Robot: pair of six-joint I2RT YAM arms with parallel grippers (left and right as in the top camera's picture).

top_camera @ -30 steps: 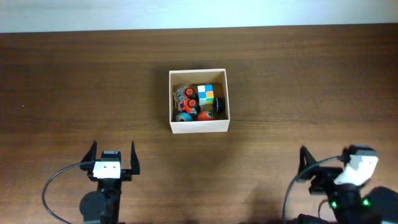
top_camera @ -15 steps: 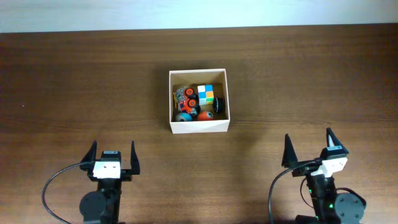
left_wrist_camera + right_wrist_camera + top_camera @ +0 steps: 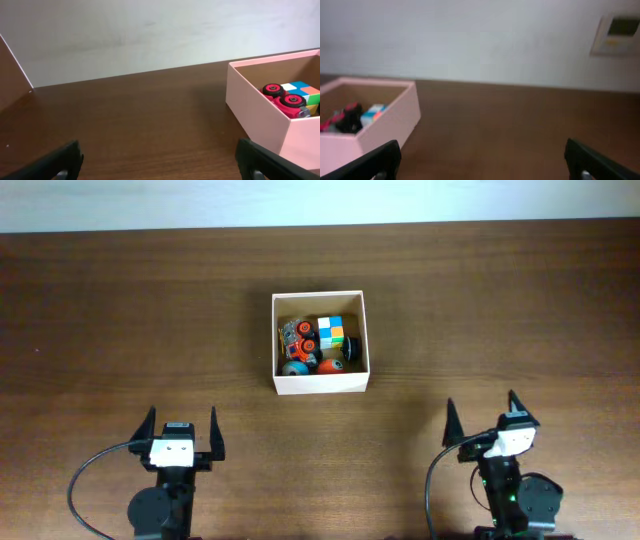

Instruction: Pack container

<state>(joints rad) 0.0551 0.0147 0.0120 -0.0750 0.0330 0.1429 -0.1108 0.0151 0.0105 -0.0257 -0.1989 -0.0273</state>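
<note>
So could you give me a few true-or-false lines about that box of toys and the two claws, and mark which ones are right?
1. The container has toys inside it. True.
2. The left gripper is clamped on a toy. False: it is open and holds nothing.
3. The multicoloured cube lies outside the container. False: it sits inside it, among the toys.
4. The right gripper is open and apart from the container. True.
</note>
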